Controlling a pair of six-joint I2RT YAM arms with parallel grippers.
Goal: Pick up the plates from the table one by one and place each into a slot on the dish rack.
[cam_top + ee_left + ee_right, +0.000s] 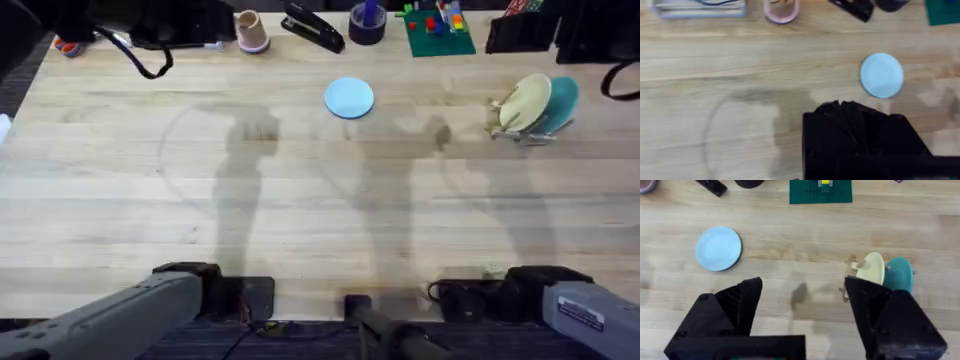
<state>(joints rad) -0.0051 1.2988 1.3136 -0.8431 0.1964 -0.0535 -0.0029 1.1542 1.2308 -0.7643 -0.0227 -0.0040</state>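
A pale sky blue plate lies flat on the table, toward the far middle; it also shows in the left wrist view and the right wrist view. The dish rack stands at the far right with a cream-yellow plate and a teal plate upright in its slots. Both grippers are raised over the far side of the table, the left near the pink cup and the right near the dish rack. My left gripper is shut with nothing in it. My right gripper is open wide and holds nothing.
Along the far edge stand a pink cup, a black stapler, a dark pen cup with a purple item in it and a green baseplate with small bricks. A black cable loops at the far left. A clear tray sits beside the cup.
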